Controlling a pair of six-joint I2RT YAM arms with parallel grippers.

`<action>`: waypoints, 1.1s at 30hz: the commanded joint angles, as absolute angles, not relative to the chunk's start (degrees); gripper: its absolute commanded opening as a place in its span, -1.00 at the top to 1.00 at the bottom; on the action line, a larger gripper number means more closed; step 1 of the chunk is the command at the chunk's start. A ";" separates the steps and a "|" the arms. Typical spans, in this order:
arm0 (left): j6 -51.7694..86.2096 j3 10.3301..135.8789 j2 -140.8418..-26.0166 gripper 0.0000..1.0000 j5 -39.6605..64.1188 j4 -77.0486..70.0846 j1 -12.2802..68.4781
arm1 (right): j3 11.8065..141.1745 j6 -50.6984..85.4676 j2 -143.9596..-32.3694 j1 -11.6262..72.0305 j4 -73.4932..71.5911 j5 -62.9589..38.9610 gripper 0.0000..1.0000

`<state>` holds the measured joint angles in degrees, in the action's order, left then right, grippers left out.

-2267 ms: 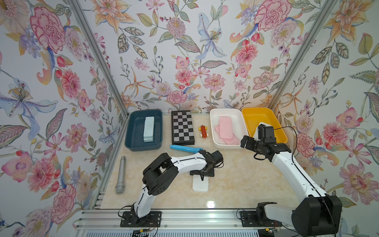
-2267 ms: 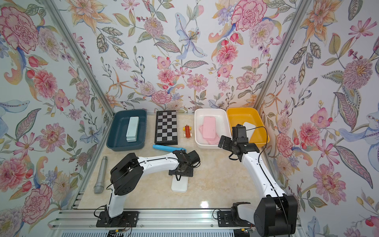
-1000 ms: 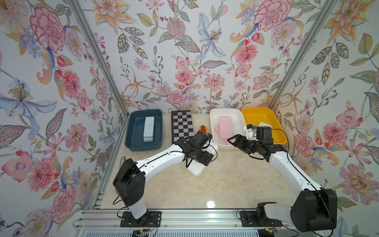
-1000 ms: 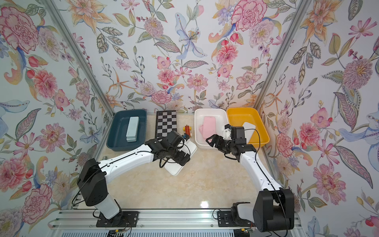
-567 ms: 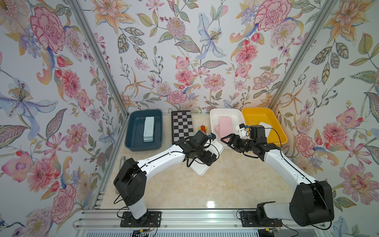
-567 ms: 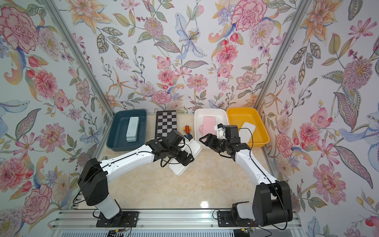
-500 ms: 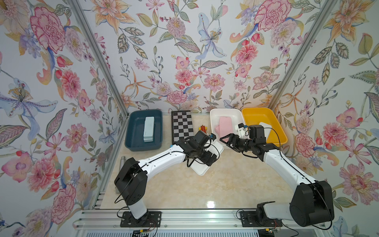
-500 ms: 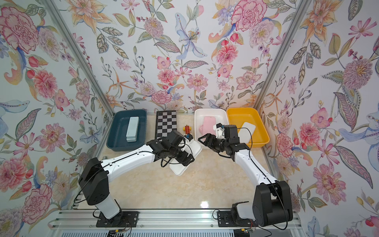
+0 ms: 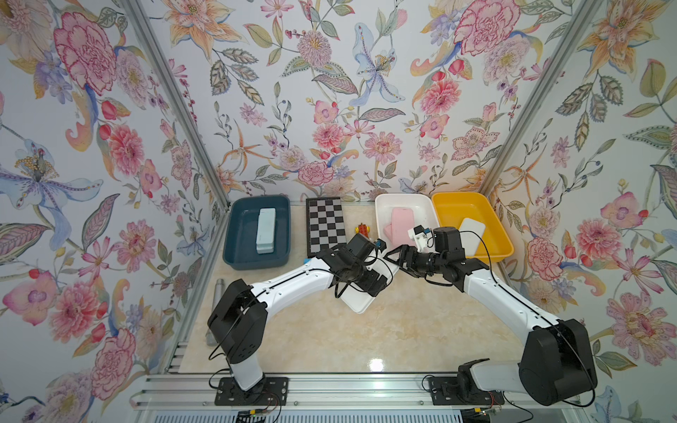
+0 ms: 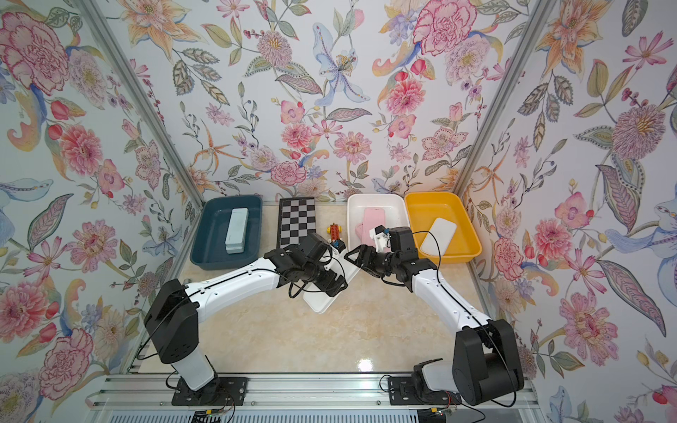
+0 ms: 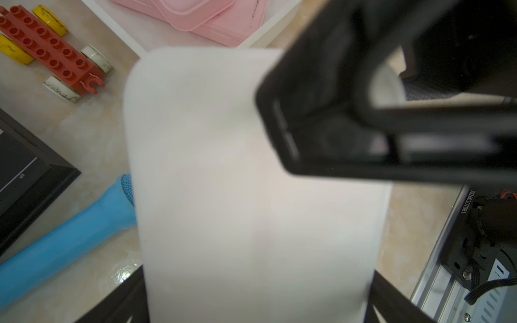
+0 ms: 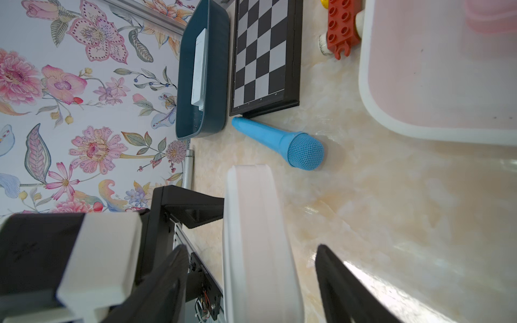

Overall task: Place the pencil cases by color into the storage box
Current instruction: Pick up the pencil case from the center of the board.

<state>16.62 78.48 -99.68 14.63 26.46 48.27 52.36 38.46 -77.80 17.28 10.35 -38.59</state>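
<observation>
In both top views the left gripper (image 9: 370, 280) is clamped across the width of a white pencil case (image 9: 361, 300), held above the marble tabletop (image 9: 366, 337). The right gripper (image 9: 395, 258) reaches the case's far end. Behind stand a dark blue tray (image 10: 205, 252) holding a light blue pencil case (image 10: 236, 229), a checkered board (image 10: 296, 221), a white tray (image 10: 373, 199) with pink pencil cases (image 10: 373, 219), and a yellow tray (image 10: 465, 234) with another white case (image 10: 437, 236).

The left wrist view shows the white case filling the frame, one black finger (image 11: 321, 125) of the other arm crossing its corner, beside a red toy brick car (image 11: 53, 50).

In the right wrist view the right gripper's fingers stand apart on either side of the case's edge, not touching it; a blue toy microphone (image 12: 279, 141) lies beyond.
</observation>
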 commanded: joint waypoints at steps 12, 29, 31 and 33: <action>14.81 81.21 -100.37 -0.56 16.05 25.04 47.77 | 47.92 42.85 -80.24 19.77 1.80 -41.14 -0.07; 14.62 83.79 -103.88 -0.60 17.70 24.71 47.60 | 48.06 45.48 -80.53 20.60 -1.77 -42.45 0.33; 14.62 84.47 -104.84 -0.65 18.54 24.62 47.72 | 48.31 45.39 -80.57 20.56 -1.78 -42.30 0.33; 14.55 84.97 -105.43 -0.74 19.77 24.68 47.71 | 48.64 45.19 -80.90 20.44 -1.55 -42.10 0.31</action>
